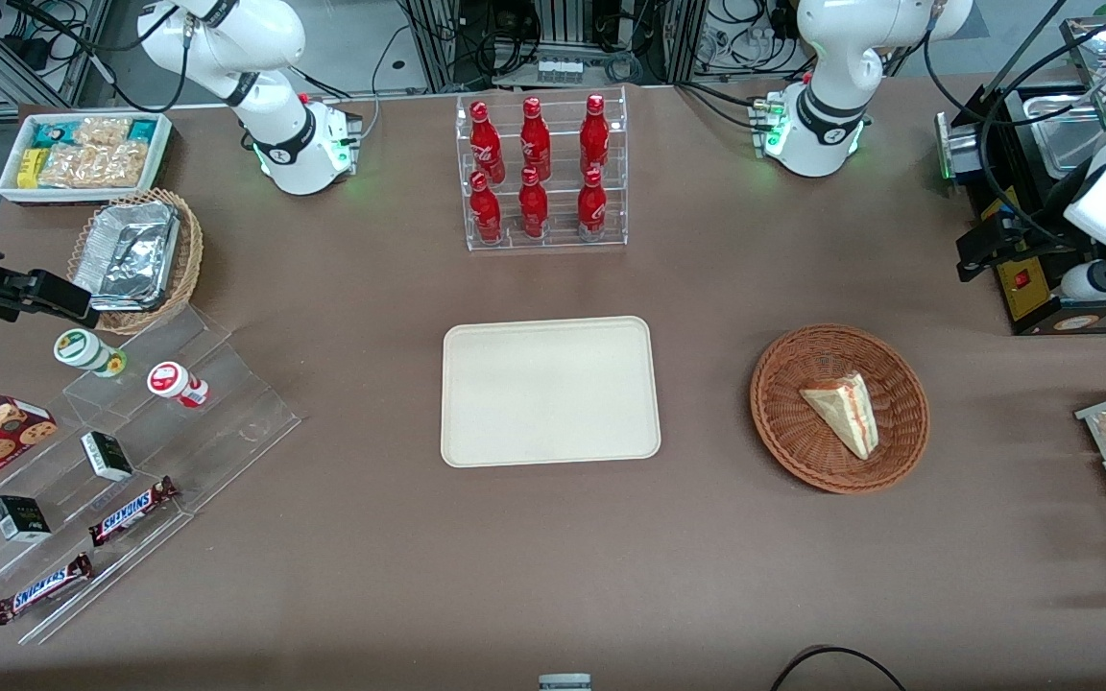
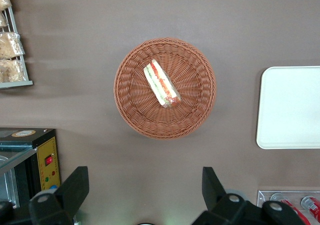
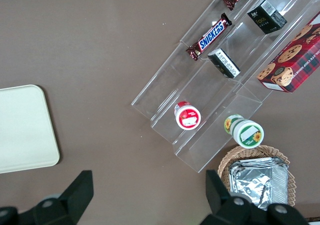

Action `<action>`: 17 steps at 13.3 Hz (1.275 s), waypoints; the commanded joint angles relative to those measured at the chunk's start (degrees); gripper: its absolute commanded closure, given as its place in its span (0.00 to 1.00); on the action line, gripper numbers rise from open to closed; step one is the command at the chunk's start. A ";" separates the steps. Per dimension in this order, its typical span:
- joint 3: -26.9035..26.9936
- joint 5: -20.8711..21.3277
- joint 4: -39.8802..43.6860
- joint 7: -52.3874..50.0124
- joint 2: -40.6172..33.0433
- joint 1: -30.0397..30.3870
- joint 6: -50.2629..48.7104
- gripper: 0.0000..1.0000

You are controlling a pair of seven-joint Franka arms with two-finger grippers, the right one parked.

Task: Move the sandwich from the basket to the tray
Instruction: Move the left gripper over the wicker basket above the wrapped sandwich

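Hovering high above the table, end effector (image 2: 142, 195) spread wide, empty. Sandwich (image 2: 161, 84) lies in basket (image 2: 131, 105); tray (image 2: 290, 107) bare, well apart. Step judged: pre-grasp approach. Next: descend, align fingers (image 2: 75, 187) across the wedge's flat faces.

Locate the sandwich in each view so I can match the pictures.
Front view: the sandwich lies in the basket, toward the working arm's end of the table.
Left wrist view: the sandwich lies in the basket, under the raised, open gripper.
Right wrist view: not in it.
Shared landmark: the tray.
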 commanded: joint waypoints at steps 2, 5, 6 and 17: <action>0.28 0.28 0.30 0.74 0.69 -0.28 -0.24 0.00; 0.19 0.54 -0.22 0.13 3.41 -0.37 0.81 0.00; 0.28 0.72 -2.40 -0.05 3.86 -0.45 3.26 0.00; -2.00 1.77 -41.43 -26.41 0.43 -0.63 50.63 0.00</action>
